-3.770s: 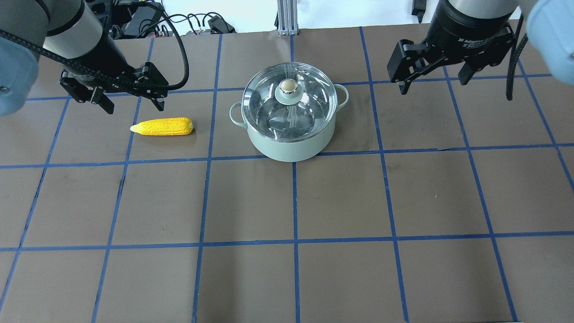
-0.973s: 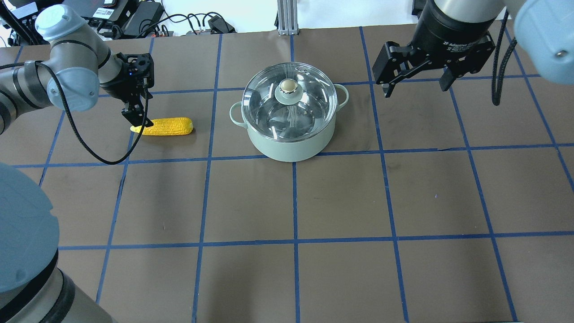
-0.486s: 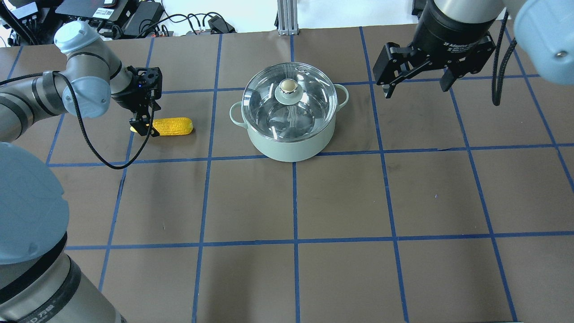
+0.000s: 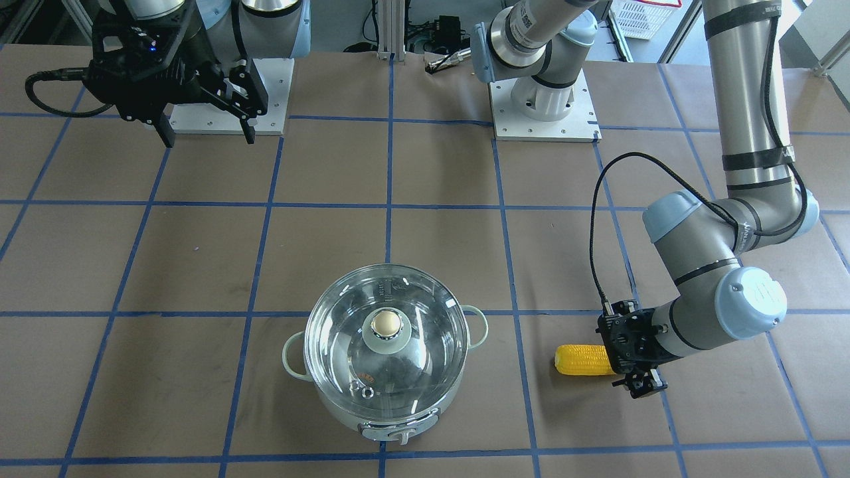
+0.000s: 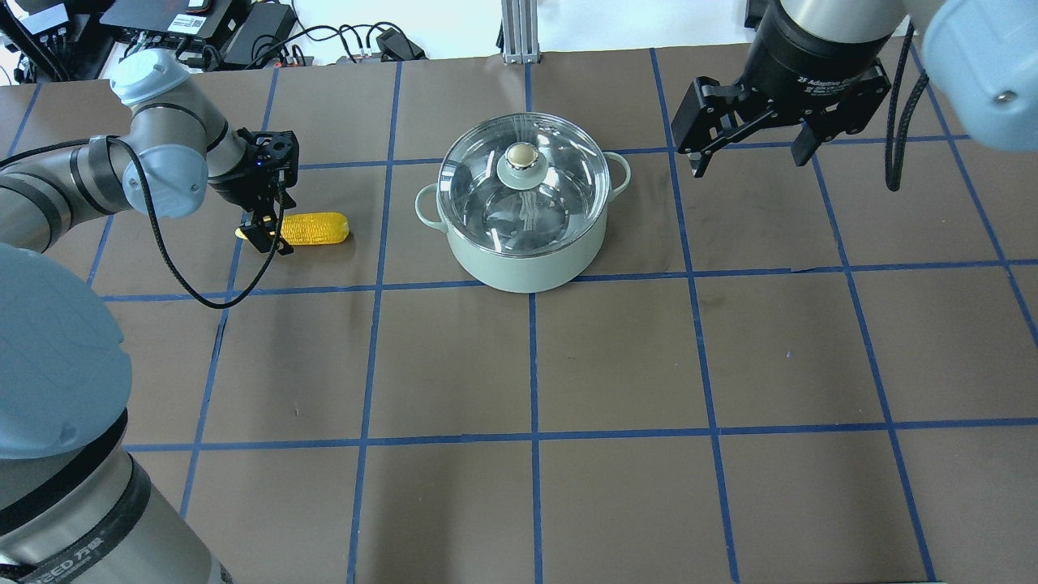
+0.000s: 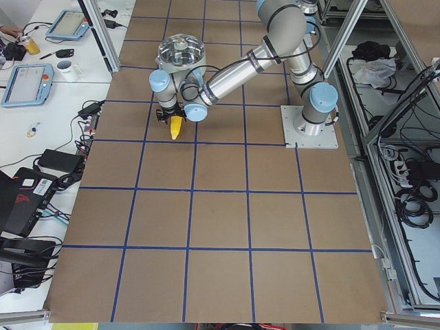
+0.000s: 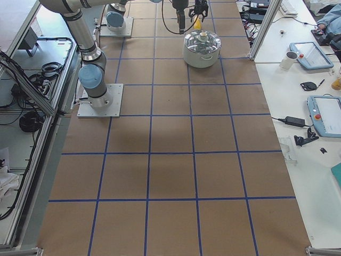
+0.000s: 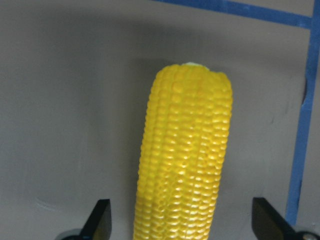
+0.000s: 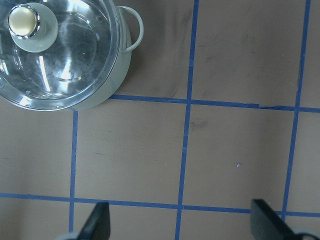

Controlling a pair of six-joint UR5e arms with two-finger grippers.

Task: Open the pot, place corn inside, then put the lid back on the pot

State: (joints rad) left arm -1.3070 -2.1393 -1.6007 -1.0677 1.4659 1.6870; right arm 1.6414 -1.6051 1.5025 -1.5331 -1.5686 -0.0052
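The yellow corn lies flat on the table left of the pot; it also shows in the front view. My left gripper is low at the corn's tapered end, open. In the left wrist view the corn lies between the two fingertips, which stand clear of its sides. The clear glass lid sits closed on the pot, its beige knob at centre. My right gripper is open and empty, high to the right of the pot, which shows in its wrist view.
Brown table paper with a blue tape grid. The arm bases stand on white plates at the robot's side. Cables and electronics lie beyond the far table edge.
My left gripper has come down and a little toward the corn, so its fingers now straddle the tapered end. The right gripper has barely shifted. Corn, pot and lid have not moved.
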